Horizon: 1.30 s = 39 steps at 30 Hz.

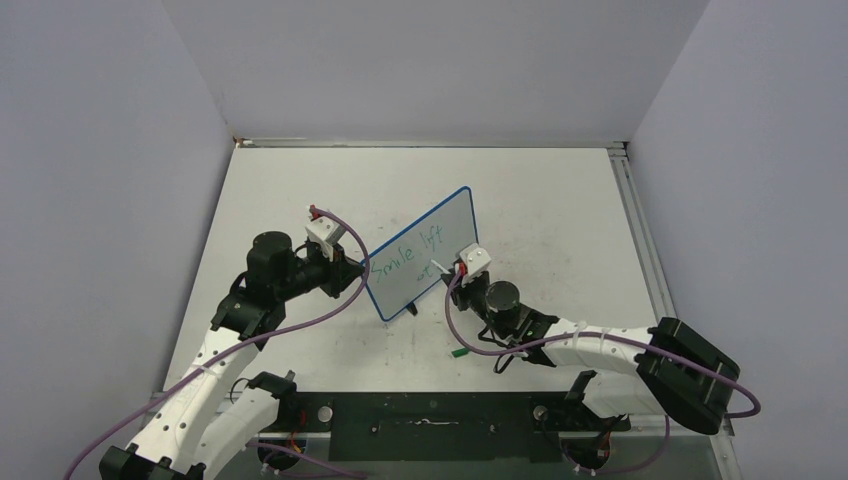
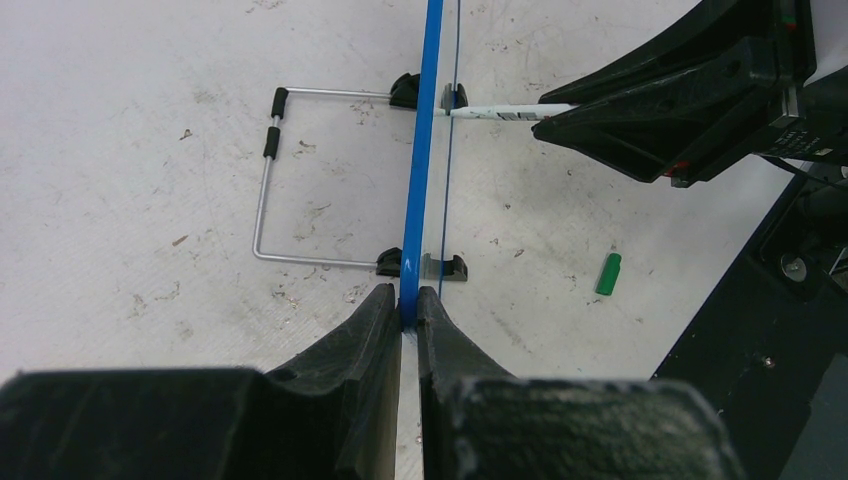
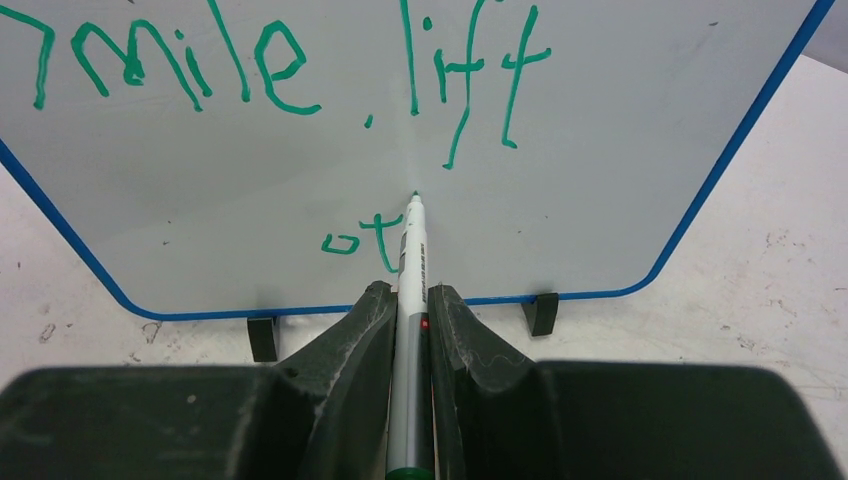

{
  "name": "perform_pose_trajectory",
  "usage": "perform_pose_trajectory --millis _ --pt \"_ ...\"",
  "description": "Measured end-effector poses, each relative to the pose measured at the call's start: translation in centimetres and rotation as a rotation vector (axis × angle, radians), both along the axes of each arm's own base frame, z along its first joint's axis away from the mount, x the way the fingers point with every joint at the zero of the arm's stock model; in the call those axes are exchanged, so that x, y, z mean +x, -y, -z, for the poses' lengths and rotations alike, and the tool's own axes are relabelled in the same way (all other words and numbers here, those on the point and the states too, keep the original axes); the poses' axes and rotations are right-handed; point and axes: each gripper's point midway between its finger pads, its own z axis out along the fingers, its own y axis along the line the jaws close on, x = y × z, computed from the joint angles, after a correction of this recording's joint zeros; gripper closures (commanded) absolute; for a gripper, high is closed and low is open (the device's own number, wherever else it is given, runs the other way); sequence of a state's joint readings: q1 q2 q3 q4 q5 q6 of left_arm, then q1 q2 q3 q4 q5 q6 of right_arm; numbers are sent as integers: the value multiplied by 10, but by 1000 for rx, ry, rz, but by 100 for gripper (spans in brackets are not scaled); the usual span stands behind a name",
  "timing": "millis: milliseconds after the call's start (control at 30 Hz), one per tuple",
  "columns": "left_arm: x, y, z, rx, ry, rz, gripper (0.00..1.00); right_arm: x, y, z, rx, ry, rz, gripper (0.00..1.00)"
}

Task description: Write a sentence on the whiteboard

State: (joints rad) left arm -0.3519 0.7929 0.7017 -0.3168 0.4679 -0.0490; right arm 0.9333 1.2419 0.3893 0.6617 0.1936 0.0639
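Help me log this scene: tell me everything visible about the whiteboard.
The whiteboard is a small white panel with a thin blue frame and rounded corners. It stands upright on black feet, with a wire stand behind it on the table. Green writing reads roughly "Smile lift", with "ot" below. The left gripper pinches its side edge between its fingers. The marker held by the right gripper meets its face.

Cap [image 1: 459,352] is lying on its side on the table [image 1: 560,210], toward the near edge, right of centre. Table surface is showing grey scuffs and dark specks. Walls [image 1: 430,70] are enclosing three sides. A metal rail [image 1: 640,240] is running along the table's right edge.
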Motion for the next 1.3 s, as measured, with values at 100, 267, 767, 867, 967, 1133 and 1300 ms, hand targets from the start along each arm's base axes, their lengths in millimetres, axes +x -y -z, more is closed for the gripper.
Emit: perform_pose_trajectory --millis 100,267,767,867,967,1133,1300 --pt "0 0 0 0 1 0 100 0 0 2 -6 -3 0 95" --pt "0 0 0 -1 0 0 100 0 0 6 -13 -11 0 95" --pt "0 0 0 -6 -5 -3 100 -3 1 39 -76 -87 4 95" --pt "0 0 0 -6 -5 -3 100 -3 1 39 -76 -87 4 95" --pt "0 0 0 -6 -5 -3 100 -3 1 38 -74 -86 4 95" --pt "0 0 0 -6 -5 -3 100 -3 0 29 -51 -69 3 95" --pt "0 0 0 -6 -6 -3 100 -1 -2 13 -9 -37 4 95"
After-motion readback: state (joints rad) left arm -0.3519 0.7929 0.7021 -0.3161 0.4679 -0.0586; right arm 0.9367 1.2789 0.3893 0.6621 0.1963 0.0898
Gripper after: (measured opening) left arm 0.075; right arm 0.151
